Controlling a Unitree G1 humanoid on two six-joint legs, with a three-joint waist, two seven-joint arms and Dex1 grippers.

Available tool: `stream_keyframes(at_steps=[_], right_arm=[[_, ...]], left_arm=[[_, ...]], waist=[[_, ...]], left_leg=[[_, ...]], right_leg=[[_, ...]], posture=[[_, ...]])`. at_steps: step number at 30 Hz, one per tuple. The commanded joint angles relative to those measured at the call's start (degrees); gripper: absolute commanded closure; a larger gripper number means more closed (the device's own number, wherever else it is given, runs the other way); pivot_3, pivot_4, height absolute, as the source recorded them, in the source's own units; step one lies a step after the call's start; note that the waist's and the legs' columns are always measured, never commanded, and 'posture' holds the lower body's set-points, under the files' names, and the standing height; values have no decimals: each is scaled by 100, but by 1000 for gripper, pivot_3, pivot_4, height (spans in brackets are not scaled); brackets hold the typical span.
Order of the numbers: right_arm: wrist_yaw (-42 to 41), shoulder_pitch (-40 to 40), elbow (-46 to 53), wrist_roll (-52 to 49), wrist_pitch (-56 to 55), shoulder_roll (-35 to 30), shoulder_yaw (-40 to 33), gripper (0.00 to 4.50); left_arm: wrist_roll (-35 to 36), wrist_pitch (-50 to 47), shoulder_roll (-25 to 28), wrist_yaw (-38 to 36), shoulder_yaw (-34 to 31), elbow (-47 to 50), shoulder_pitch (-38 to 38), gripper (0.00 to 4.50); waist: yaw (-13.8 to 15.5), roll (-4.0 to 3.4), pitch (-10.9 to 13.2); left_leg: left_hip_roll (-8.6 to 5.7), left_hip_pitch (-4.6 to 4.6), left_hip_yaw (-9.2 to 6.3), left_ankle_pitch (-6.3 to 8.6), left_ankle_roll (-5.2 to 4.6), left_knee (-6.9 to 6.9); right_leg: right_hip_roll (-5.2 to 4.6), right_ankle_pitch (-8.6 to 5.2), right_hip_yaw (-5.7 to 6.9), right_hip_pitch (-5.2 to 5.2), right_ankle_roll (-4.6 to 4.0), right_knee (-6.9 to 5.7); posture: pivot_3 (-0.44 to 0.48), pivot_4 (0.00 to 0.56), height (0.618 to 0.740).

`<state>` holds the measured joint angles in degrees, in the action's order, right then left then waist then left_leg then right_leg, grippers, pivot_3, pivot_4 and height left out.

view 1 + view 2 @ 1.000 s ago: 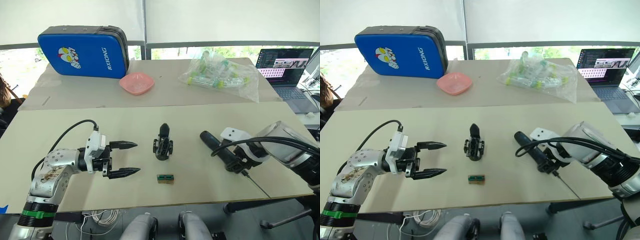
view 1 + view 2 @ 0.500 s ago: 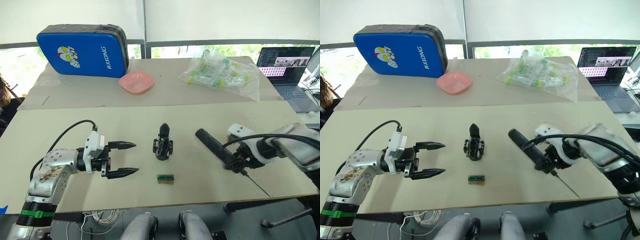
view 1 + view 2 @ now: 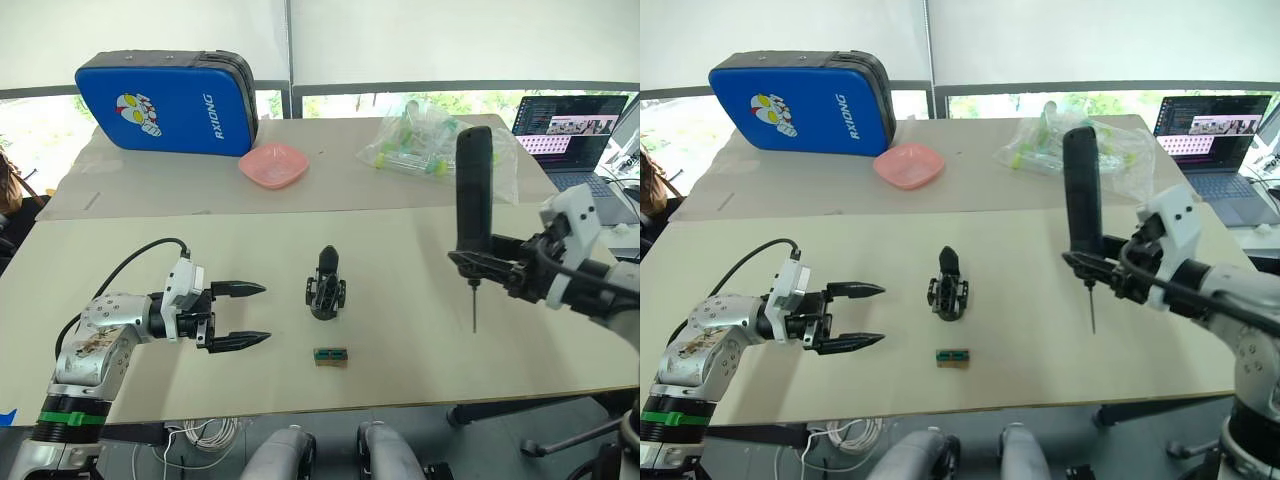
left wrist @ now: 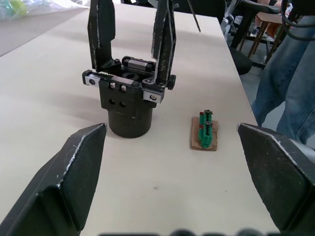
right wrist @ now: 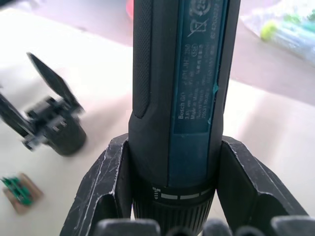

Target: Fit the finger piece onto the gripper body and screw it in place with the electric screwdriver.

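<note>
over table [image 3: 400,230], screwdriver [image 3: 473,190] upright in right claw [image 3: 478,265]

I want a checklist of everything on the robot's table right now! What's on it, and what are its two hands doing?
Surface: pale beige table, a second table behind it.
Job's things: small black blocky gripper body standing mid-table with black fingers on it, whether fixed or loose cannot be told; thick black cylindrical electric screwdriver held upright above the table, bit down.
Clutter: tiny green-topped brown block; pink dish; blue zip case; clear plastic bag of tubes.
Grippers: left gripper open, empty, facing the gripper body; right gripper shut on the electric screwdriver.
Cables: black cable on the left arm.
Surroundings: open laptop; a person's jeans beside the table.
</note>
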<state>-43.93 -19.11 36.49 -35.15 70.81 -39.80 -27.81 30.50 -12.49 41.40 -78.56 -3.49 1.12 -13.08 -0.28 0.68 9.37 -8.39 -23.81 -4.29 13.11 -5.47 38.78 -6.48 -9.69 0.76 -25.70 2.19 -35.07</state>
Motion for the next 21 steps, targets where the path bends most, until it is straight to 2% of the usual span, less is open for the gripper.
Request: stream_keyframes(at_steps=[1,2,4,5,8,12,15,18,21], right_arm=[[392,-55,605,-490,-113,313,-274,2555],[514,2,706,-590,-85,426,-292,2555],[812,85,875,-757,-111,709,-393,2555],[916,114,921,-811,-150,779,-422,2555],[1151,309,1192,-992,-510,1018,-481,2555],[878,998,1696,-928,-1988,1456,-502,2555],[721,1466,1733,-891,-2492,1362,-393,2555],[-56,2116,1725,-326,-3634,1134,-149,2555],[-291,2396,1627,-159,-4297,1108,40,2555]], left_arm=[[-85,159,93,-92,-44,-101,7,0],[-111,177,83,-77,-50,-122,38,0],[-197,248,58,-54,-40,-152,121,0],[-222,276,53,-49,-33,-158,146,0],[-341,426,-1,37,10,-141,250,0],[-424,463,-105,169,120,55,385,0],[-447,455,-140,208,237,202,448,0],[-588,556,-231,261,443,276,431,0],[-718,590,-294,346,571,260,371,0]], waist=[[-110,-26,3],[-116,-32,4],[-28,-49,11],[38,-54,13],[201,-54,13],[269,-55,12],[254,-53,12],[248,-55,11],[232,-55,11]], left_leg=[[-48,4,-69,-33,-40,-1],[-112,2,-172,-51,-51,-2],[-237,16,-344,-80,-41,5],[-231,27,-321,-57,3,2],[-231,31,-307,-86,61,-20],[-231,38,-284,-84,60,-54],[-227,59,-276,-83,60,-67],[-223,71,-256,-54,11,-68],[-203,92,-234,-53,11,-70]], right_leg=[[-63,-30,91,36,6,-12],[-103,-51,166,65,23,-16],[-68,-96,186,40,81,-27],[-28,-94,104,43,83,-25],[-4,-92,-2,40,90,-9],[-5,-91,-31,39,92,-3],[-1,-92,-33,39,93,1],[3,-90,-45,43,96,-1],[11,-90,-56,57,97,-3]], posture=[[0,150,740],[0,150,740],[0,150,740],[0,150,740],[0,150,740],[0,150,740],[0,150,740],[0,150,740],[0,150,740]])
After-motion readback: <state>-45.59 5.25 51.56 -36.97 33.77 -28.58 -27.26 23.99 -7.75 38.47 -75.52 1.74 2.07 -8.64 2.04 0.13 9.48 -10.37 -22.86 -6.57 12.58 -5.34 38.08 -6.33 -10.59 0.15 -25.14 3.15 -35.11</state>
